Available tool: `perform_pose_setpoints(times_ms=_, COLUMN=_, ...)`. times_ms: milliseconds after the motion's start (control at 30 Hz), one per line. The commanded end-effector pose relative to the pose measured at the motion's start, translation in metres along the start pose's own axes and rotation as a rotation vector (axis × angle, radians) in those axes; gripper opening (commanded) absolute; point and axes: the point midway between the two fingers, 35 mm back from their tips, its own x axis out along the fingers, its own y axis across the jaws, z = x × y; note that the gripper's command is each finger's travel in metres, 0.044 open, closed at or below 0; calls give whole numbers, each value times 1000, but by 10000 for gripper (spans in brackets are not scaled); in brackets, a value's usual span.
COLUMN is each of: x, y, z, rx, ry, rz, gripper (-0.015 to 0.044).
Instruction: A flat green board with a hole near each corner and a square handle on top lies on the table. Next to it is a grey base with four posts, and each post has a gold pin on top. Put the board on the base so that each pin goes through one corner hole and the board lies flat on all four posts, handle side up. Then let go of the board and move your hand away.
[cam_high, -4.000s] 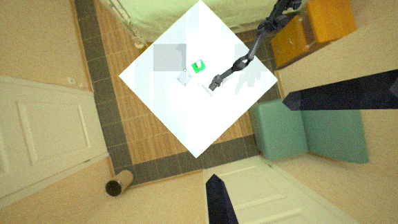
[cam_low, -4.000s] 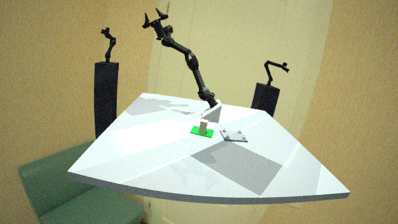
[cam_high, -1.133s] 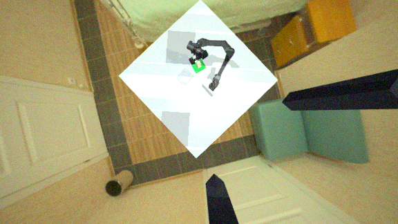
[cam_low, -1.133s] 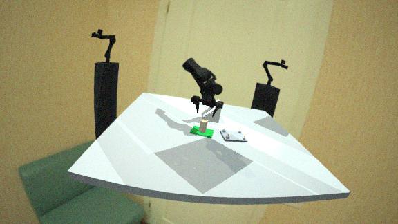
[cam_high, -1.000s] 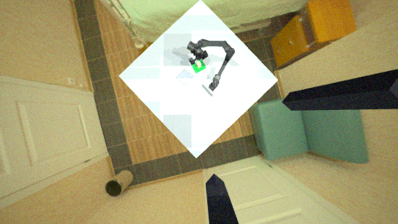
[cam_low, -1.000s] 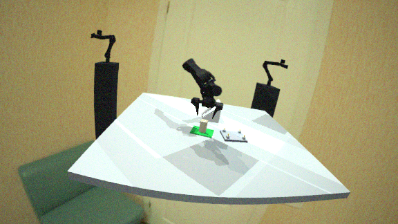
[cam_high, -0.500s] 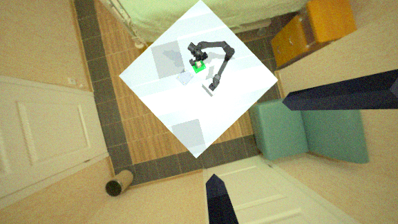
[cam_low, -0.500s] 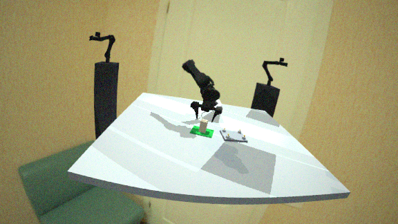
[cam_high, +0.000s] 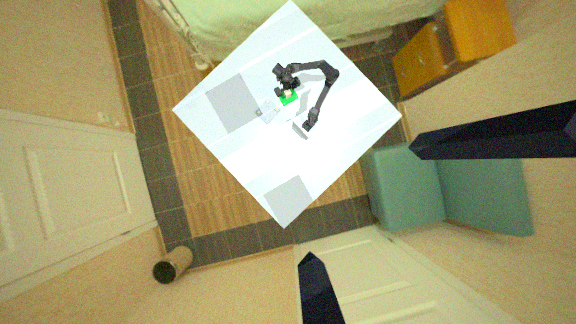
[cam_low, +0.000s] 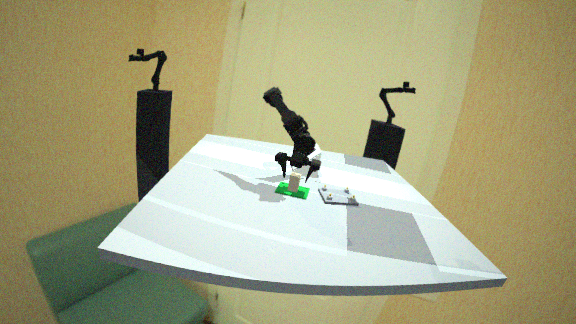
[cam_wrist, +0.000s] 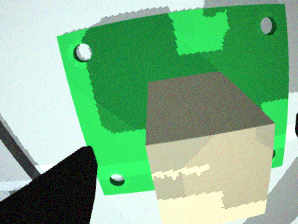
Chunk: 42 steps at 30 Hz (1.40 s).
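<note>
The tool (cam_high: 287, 88) (cam_low: 295, 178) (cam_wrist: 201, 140) was spread wide and had hold of nothing, its fingers pointing down toward the desk (cam_high: 280, 165) (cam_low: 250, 225). In the exterior view the pale square handle (cam_high: 287, 93) (cam_low: 294, 183) (cam_wrist: 210, 170) rose between the two fingertips, with a gap on each side. Below the tool, the green board (cam_high: 288, 100) (cam_low: 302, 192) (cam_wrist: 120, 90) lay flat on the desk, handle side up. From the wrist, three of its corner holes showed well, while the fourth was partly hidden by the handle.

Farther out from the tool, past one side of the board, sat the grey base (cam_high: 270, 111) (cam_low: 339, 196). It was near the board but apart from it, its four posts upright with gold pins on top, and the board was off them. The black arm (cam_high: 327, 82) (cam_low: 300, 131) reached over the desk to the tool. Beyond the desk's edge, farthest from the tool, stood a green chair (cam_high: 405, 190) (cam_low: 120, 270)
</note>
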Motion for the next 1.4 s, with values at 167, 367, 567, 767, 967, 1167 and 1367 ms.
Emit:
perform_pose_setpoints(times_ms=167, x=16, y=-1, z=-2, rx=-7, ry=1, rz=-6, gripper=440)
perform_pose_setpoints(times_ms=367, x=25, y=-1, z=-3, rx=-7, ry=1, rz=-8, gripper=440)
perform_pose_setpoints(times_ms=567, x=27, y=-1, z=-3, rx=-7, ry=1, rz=-9, gripper=361)
perform_pose_setpoints(times_ms=767, x=27, y=-1, z=-3, rx=-7, ry=1, rz=-9, gripper=204)
perform_pose_setpoints(times_ms=967, x=27, y=-1, z=-3, rx=-7, ry=1, rz=-9, gripper=144)
perform_pose_setpoints(times_ms=1167, x=23, y=-1, z=-2, rx=-7, ry=1, rz=-8, gripper=26)
perform_pose_setpoints(times_ms=1367, x=9, y=0, z=-1, rx=-7, ry=1, rz=-5, gripper=0)
